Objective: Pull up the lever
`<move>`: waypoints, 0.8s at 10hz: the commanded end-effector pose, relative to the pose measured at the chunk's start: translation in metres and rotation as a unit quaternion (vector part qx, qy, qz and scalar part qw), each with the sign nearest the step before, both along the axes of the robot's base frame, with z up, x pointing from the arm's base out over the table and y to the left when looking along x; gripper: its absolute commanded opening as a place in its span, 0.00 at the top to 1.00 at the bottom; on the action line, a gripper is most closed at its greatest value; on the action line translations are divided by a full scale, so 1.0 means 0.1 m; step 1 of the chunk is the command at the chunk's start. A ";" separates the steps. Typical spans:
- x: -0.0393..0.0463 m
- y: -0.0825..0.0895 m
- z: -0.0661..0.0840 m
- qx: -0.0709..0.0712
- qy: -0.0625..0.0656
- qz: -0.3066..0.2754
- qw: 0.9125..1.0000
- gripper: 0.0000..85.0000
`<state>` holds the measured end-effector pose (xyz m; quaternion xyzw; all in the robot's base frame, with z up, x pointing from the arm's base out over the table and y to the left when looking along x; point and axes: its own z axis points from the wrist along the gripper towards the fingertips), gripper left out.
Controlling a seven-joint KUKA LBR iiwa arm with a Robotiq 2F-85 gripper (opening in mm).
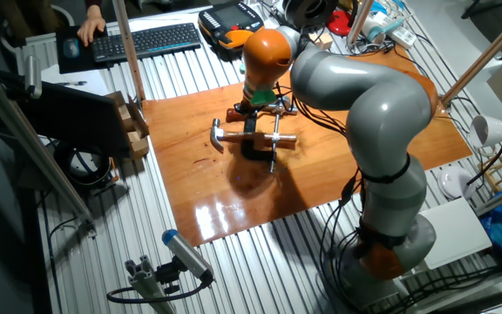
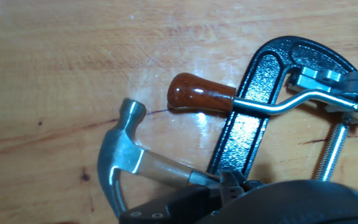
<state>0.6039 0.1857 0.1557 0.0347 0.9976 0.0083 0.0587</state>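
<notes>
Lever [image 1: 274, 137] sitting mid-tabletop [image 1: 234, 209], crossing the top of the long screw [image 2: 332, 154] on the black clamp [image 2: 253, 106], right under the hand. Hammer [image 2: 120, 165] lying jammed up alongside, its steel head just left of the clamp frame. Fingers [image 1: 264, 103] hard to read: can't tell if parted or closed, mostly hidden in both views. Biggest risk: snagging the hammer or the clamp frame instead, dragging everything sideways. Also slick shiny metal, so easy to slip off mid-pull.
</notes>
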 end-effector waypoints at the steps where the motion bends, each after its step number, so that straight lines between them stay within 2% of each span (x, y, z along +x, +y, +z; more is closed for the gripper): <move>1: 0.001 0.00 0.00 -0.003 -0.003 -0.030 1.000 1.00; 2: 0.035 0.02 0.00 -0.015 -0.002 -0.050 0.999 1.00; 3: 0.132 0.07 -0.01 -0.025 0.001 -0.065 0.998 1.00; 4: 0.242 0.12 -0.04 -0.028 0.003 -0.081 0.996 1.00; 6: 0.315 0.15 -0.09 -0.034 -0.006 -0.101 0.994 1.00; 7: 0.334 0.14 -0.12 -0.026 -0.002 -0.118 0.993 1.00; 8: 0.352 0.15 -0.15 -0.005 0.004 -0.159 0.987 1.00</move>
